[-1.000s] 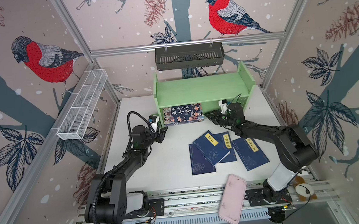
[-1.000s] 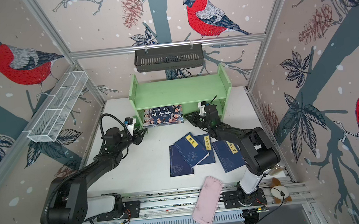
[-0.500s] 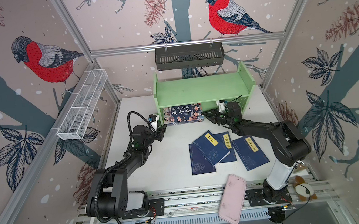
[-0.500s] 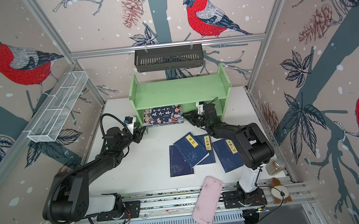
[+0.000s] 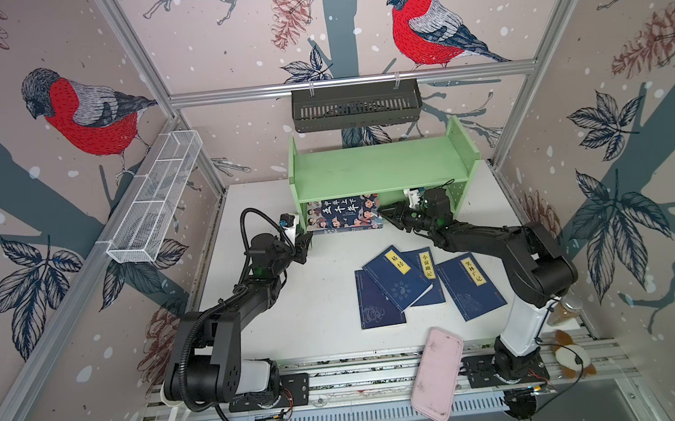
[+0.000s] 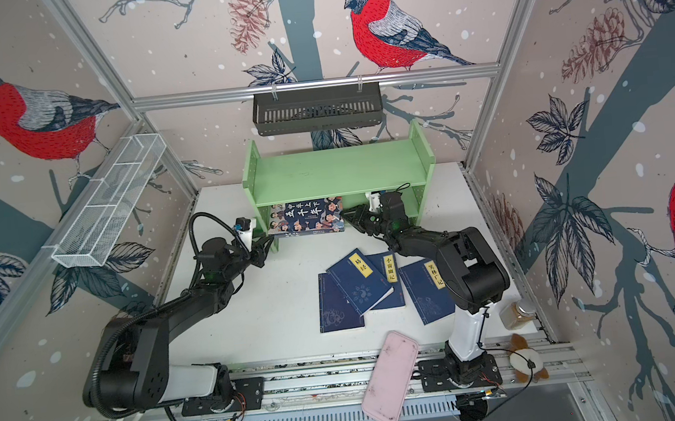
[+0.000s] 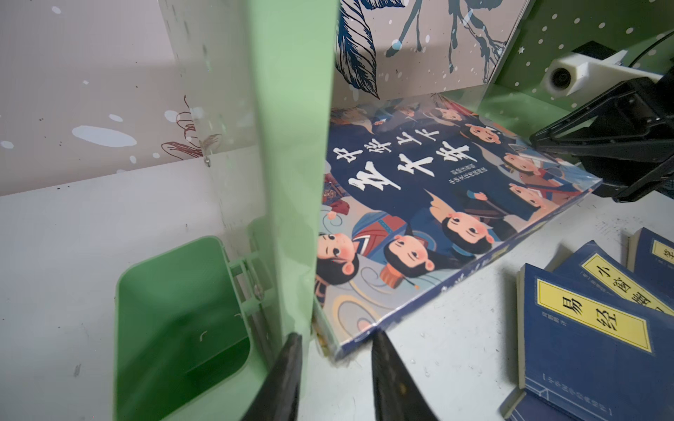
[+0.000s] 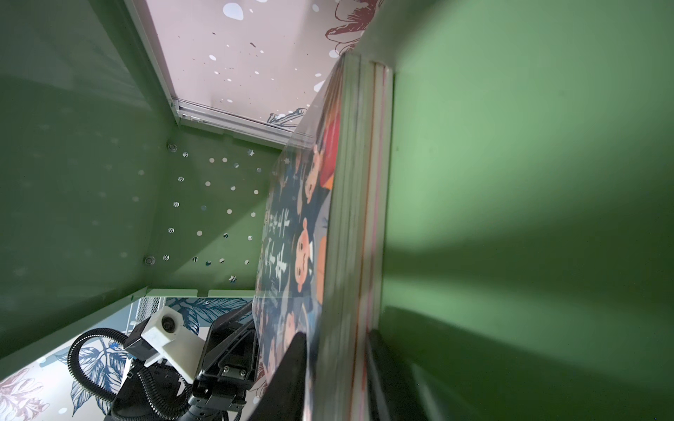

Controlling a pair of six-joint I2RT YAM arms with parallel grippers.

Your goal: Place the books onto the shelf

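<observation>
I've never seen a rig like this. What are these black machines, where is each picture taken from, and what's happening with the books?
Two black robot arms are mounted at the front of a white table. Two pictures look down from overhead; the other two come from a camera on each arm's wrist. At the back stands a green shelf. A cartoon book lies flat in its lower tier, sticking out. The right arm has jaws shut on its side edge; the left arm has jaws part shut around its corner. Four navy books lie loose on the table, and a pink case hangs over the front edge.
</observation>
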